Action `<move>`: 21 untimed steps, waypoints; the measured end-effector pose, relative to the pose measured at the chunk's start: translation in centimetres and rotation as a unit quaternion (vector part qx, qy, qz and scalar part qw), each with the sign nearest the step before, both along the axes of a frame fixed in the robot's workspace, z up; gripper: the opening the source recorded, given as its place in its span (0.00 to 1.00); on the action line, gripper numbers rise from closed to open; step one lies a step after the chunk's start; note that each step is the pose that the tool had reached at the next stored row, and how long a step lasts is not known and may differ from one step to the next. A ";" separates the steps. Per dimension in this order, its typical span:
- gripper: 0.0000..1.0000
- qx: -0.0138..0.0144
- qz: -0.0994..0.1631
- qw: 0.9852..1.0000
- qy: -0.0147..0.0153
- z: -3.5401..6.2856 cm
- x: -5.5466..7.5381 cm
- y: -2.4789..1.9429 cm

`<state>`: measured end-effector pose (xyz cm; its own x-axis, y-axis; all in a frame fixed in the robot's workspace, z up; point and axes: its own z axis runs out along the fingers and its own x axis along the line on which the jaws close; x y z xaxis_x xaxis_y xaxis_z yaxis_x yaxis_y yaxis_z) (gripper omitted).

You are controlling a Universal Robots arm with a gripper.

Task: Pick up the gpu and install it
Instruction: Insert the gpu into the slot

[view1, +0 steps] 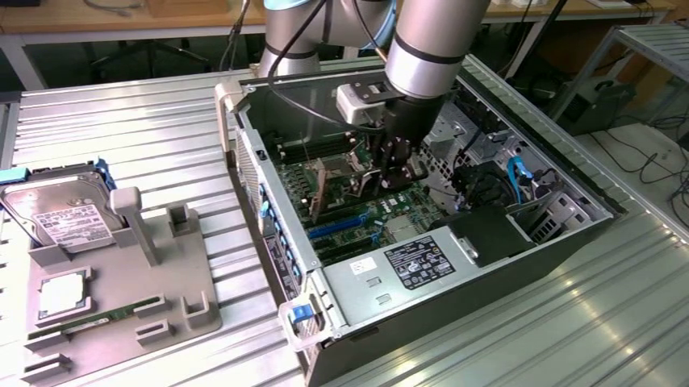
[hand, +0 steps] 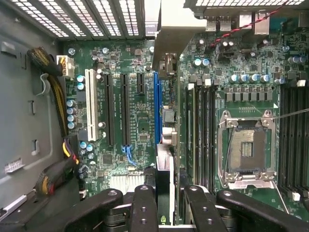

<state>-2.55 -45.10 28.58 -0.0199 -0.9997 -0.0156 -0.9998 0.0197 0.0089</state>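
My gripper (view1: 393, 171) reaches down into the open computer case (view1: 274, 242), above the motherboard. It is shut on the gpu (view1: 321, 192), which it holds on edge. In the wrist view the gpu (hand: 165, 169) runs edge-on away from my gripper (hand: 166, 212), and its silver end bracket (hand: 176, 21) reaches the case's rear wall. The card hangs in line with the long blue slot (hand: 156, 106), just beside it. One black finger (hand: 145, 208) stands on each side of the card. I cannot tell whether the card's lower edge touches the slot.
Memory slots (hand: 203, 130) and the bare CPU socket (hand: 246, 147) lie beside the card. A cable bundle (hand: 53, 92) runs along the case wall. The power supply (view1: 415, 262) sits at the case rear. A grey fixture (view1: 119, 290) holds a hard drive (view1: 60, 214) and a memory stick (view1: 97, 317).
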 end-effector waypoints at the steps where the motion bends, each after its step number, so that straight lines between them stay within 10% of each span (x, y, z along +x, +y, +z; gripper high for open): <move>1: 0.27 0.000 0.000 1.000 0.000 -0.09 0.0 0.00; 21: 0.27 0.000 0.001 1.000 -0.003 -1.12 -1.0 0.05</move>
